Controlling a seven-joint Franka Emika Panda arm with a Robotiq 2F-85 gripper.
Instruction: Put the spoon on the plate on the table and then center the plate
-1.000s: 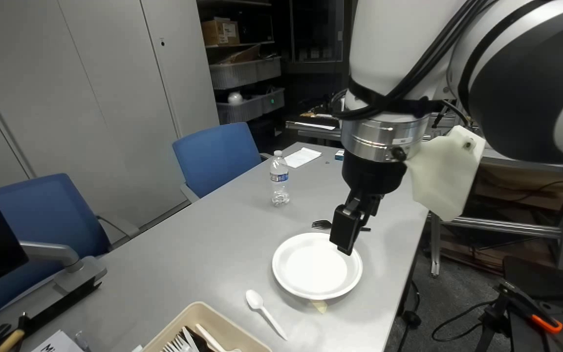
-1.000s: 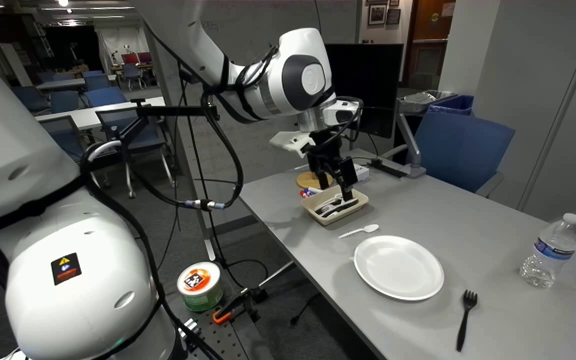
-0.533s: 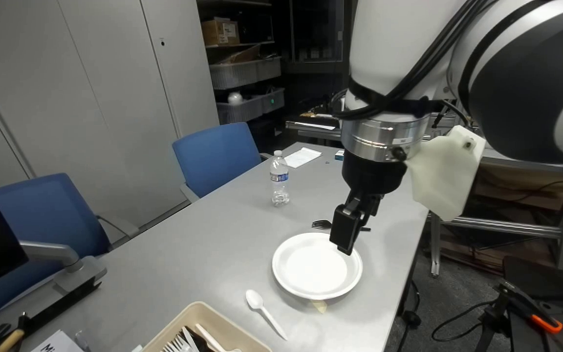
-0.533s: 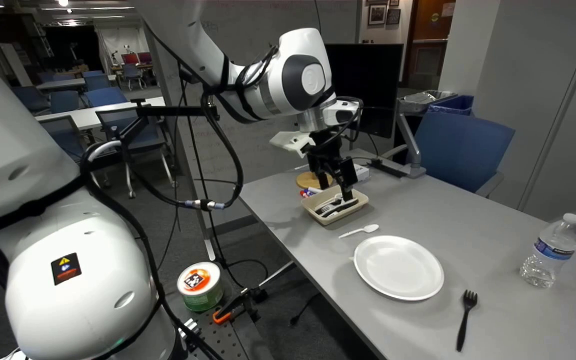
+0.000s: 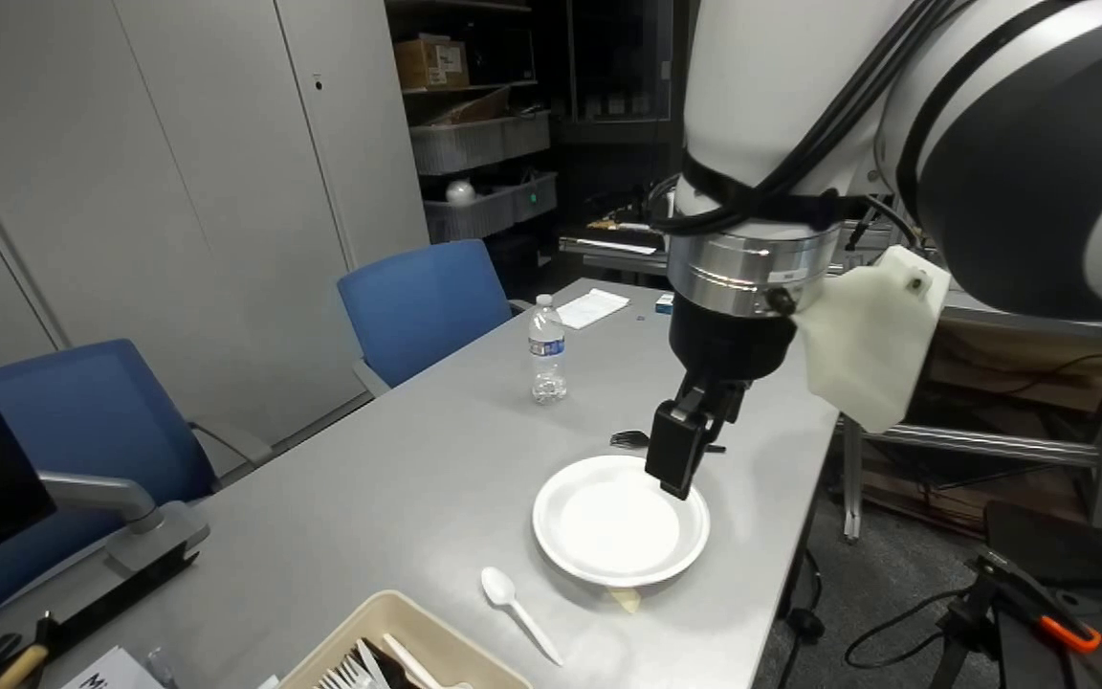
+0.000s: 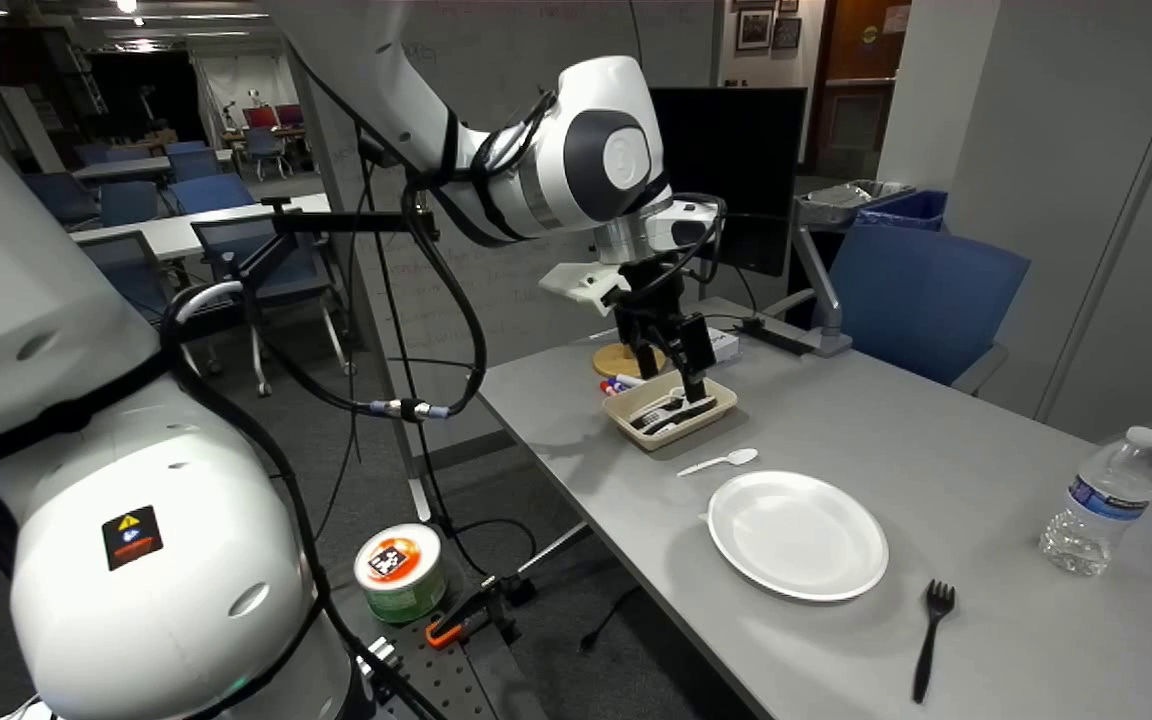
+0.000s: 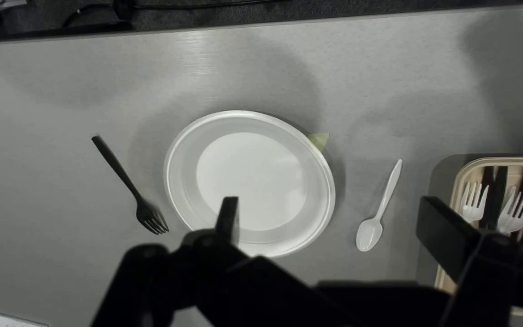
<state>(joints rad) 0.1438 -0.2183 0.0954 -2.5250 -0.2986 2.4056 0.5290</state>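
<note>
The white spoon lies on the grey table [image 5: 388, 498], apart from the plate; it shows in both exterior views [image 5: 499, 586] [image 6: 739, 457] and in the wrist view [image 7: 369, 234]. The round white plate [image 6: 798, 535] lies flat and holds nothing; it also shows in an exterior view [image 5: 613, 526] and the wrist view [image 7: 252, 177]. My gripper [image 7: 329, 202] is open and empty, held above the table. In the wrist view its fingers stand either side of the spoon, one over the plate's edge, one near the tray. In an exterior view the gripper [image 6: 674, 372] appears in front of the tray.
A beige tray [image 6: 626, 425] with plastic cutlery stands beside the spoon. A black fork [image 6: 928, 640] lies on the plate's other side. A water bottle [image 5: 547, 354] stands farther off. Yellow tape [image 7: 319, 141] touches the plate's edge. A monitor [image 6: 736, 170] stands at the table's end.
</note>
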